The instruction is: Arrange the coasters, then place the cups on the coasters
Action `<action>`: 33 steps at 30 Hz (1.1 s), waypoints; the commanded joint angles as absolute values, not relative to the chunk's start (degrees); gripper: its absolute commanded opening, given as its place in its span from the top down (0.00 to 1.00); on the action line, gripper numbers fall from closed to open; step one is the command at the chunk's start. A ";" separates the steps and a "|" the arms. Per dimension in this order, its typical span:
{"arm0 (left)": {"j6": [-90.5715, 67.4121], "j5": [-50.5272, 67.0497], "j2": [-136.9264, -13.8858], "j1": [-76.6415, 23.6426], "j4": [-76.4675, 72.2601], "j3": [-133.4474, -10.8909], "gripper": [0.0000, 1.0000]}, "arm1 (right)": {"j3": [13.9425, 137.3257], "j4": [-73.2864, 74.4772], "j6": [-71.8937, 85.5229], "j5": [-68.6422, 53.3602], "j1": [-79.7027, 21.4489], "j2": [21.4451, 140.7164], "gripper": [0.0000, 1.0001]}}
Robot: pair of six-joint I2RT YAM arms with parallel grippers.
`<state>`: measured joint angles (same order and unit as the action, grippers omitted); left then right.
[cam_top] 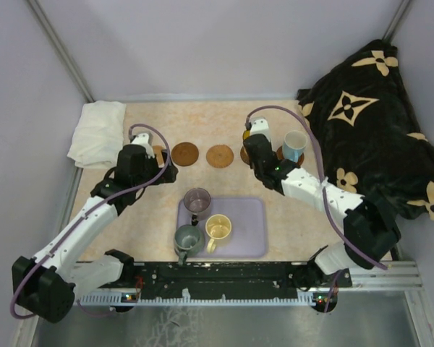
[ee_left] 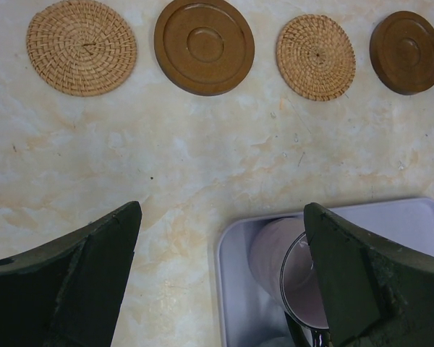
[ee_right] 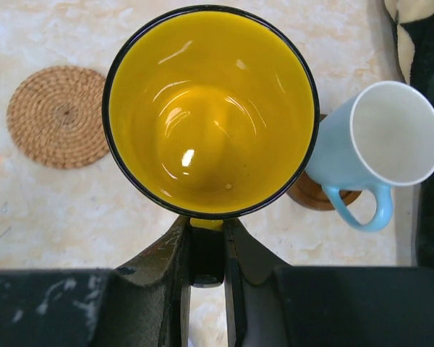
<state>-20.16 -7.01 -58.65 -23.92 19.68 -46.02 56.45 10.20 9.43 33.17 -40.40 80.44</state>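
Near edge: a lavender rectangular plastic tray (cam_top: 253, 242) holds three mugs. The grey-green mug (cam_top: 189, 240) is at the near left, the cream mug (cam_top: 218, 228) is just beside it, and the translucent purple-grey mug (cam_top: 197, 200) is at the far left corner.

Left gripper (ee_left: 223, 217): jaws spread wide, nothing between them. It hovers over the marbled beige tabletop (ee_left: 166, 159), above the tray's far left corner. The purple-grey mug lies below it, partly hidden behind one finger (ee_left: 362, 282).

Right gripper (ee_right: 207, 246): jaws narrow, pinched on the handle of the glossy yellow-orange mug with black rim (ee_right: 210, 108), at its near side. The mug is upright. What lies under it is hidden; cannot tell whether it rests on anything.

Far row, left to right in the left wrist view:
- tan woven rattan coaster (ee_left: 82, 47)
- dark brown wooden coaster (ee_left: 204, 46)
- second woven coaster (ee_left: 316, 56)
- second brown coaster (ee_left: 406, 52)

A fifth coaster (ee_right: 315, 195), dark brown, carries the light blue mug with white interior (ee_right: 376, 144), just right of the held mug.

Beyond: a white folded cloth (cam_top: 98, 134) at far left and a black blanket with tan flower motifs (cam_top: 369, 123) at far right.
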 commanded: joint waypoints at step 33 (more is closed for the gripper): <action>-18.63 -8.39 -63.62 -24.12 19.07 -48.58 0.01 | 64.15 -8.82 16.23 33.56 -32.97 98.59 1.00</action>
<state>-19.25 -7.55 -64.25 -23.92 18.50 -47.11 60.45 -3.70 13.96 31.35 -33.76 99.66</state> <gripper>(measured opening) 0.996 0.187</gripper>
